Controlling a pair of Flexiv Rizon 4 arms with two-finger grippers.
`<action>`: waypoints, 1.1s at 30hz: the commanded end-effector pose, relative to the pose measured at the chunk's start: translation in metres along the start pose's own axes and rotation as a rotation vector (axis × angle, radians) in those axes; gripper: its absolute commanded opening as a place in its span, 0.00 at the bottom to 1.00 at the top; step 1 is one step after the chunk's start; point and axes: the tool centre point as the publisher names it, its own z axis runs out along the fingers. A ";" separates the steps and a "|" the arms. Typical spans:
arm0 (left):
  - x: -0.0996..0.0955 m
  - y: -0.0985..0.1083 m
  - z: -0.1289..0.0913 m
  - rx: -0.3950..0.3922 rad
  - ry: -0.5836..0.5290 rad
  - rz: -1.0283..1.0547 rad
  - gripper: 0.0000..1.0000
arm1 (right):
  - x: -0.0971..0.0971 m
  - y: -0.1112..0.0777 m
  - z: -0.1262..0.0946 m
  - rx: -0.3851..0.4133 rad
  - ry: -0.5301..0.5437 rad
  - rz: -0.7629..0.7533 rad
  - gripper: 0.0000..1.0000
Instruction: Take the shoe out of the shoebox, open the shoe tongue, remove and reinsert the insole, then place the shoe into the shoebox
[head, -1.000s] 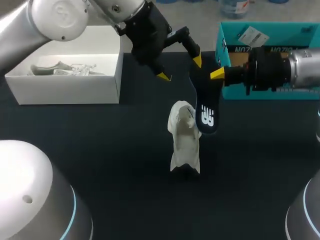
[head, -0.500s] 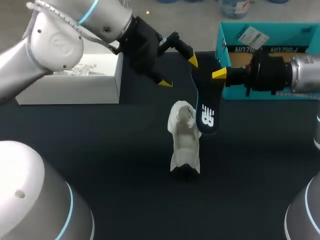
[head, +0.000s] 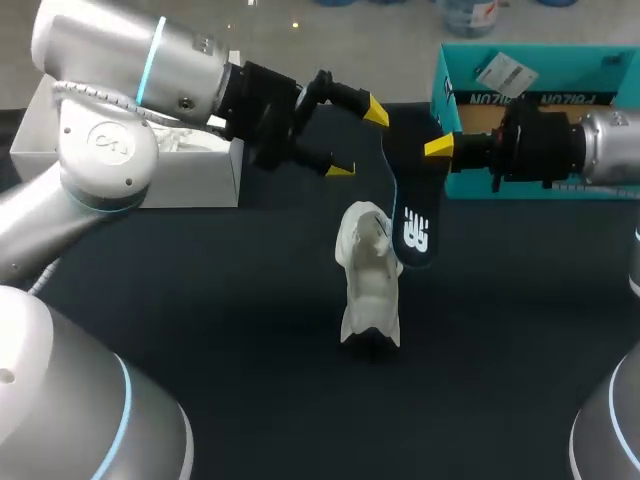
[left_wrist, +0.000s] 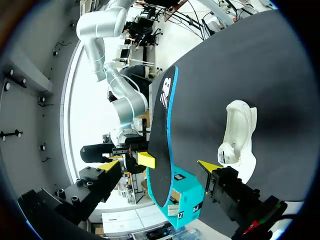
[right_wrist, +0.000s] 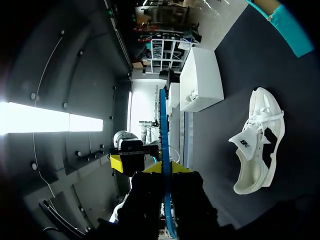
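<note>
The white shoe (head: 368, 276) stands on the dark table near the middle, with its tongue (right_wrist: 246, 142) pulled out. My right gripper (head: 438, 148) is shut on the toe end of the dark insole (head: 411, 225), which hangs down beside the shoe's far end. In the right wrist view the insole (right_wrist: 163, 125) is seen edge-on between the shut fingers of my right gripper (right_wrist: 165, 169). My left gripper (head: 357, 140) stands open just left of the insole's upper end, not touching it. In the left wrist view the insole (left_wrist: 159, 135) lies ahead of the open left gripper (left_wrist: 160, 165), with the shoe (left_wrist: 238, 135) off to one side.
A teal shoebox (head: 540, 70) stands at the back right, behind my right arm. A white box (head: 130, 180) sits at the back left, partly covered by my left arm. Bare dark table (head: 250, 330) lies in front of and around the shoe.
My left arm has swung down across the white box and its open gripper has turned toward the insole. The right gripper, the insole and the shoe have stayed put.
</note>
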 end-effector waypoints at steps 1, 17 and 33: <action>0.001 -0.006 0.000 -0.030 -0.162 0.016 1.00 | 0.002 -0.001 -0.001 0.000 -0.006 0.000 0.00; 0.006 0.001 0.009 -0.129 -0.252 0.033 1.00 | 0.003 0.004 0.002 0.009 -0.005 0.007 0.00; 0.003 0.012 0.043 -0.119 -0.344 0.097 0.71 | 0.006 0.007 0.008 0.013 0.020 0.002 0.00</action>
